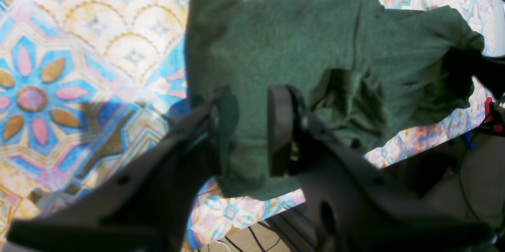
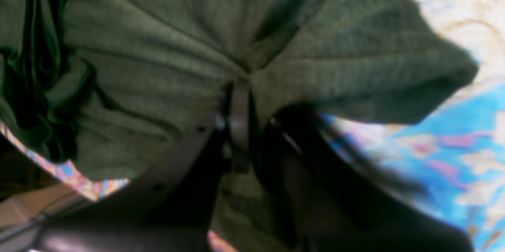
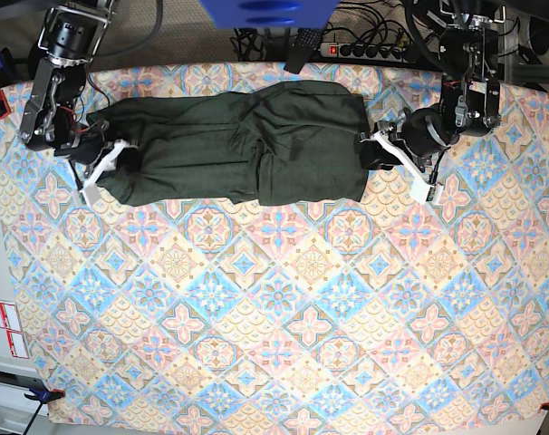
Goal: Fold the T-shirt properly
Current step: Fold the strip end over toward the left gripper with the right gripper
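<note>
The base camera hangs overhead and looks straight down on the whole patterned tablecloth (image 3: 284, 326), far enough off to take in both arms. The 2 wrist cameras ride just behind their fingers, aimed forward and down past them, very close and partly blurred. The left wrist view faces along the T-shirt (image 1: 284, 58) from its end at the base view's right; the right wrist view faces the bunched cloth at the opposite end. All 3 share the T-shirt and the cloth around it
</note>
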You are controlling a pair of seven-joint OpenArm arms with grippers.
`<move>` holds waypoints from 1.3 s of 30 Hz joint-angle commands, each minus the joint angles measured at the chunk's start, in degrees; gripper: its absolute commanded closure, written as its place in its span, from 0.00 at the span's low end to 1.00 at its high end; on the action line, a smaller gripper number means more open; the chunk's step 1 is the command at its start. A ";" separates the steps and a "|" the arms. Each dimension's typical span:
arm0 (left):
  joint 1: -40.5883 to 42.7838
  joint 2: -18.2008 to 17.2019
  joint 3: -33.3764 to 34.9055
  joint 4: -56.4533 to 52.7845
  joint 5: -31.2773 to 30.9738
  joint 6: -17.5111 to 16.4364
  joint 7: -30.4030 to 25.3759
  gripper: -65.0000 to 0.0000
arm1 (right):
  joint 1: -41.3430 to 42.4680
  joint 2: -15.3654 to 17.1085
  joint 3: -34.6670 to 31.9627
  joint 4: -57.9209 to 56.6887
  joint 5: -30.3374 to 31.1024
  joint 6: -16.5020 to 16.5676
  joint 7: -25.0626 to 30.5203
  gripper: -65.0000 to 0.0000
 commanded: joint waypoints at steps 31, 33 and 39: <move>0.13 -0.92 -1.44 1.19 -0.78 -0.23 -0.64 0.78 | -2.11 -2.84 -16.03 26.84 0.77 0.14 -4.86 1.00; 0.66 -0.92 -1.44 1.19 -0.69 -0.23 -0.64 0.78 | -1.75 -3.72 -18.49 28.43 0.77 0.14 -4.86 1.00; 0.92 -1.19 -1.61 1.19 -0.61 -0.23 -0.64 0.78 | -1.58 -6.18 -23.59 28.87 0.77 0.14 -4.77 1.00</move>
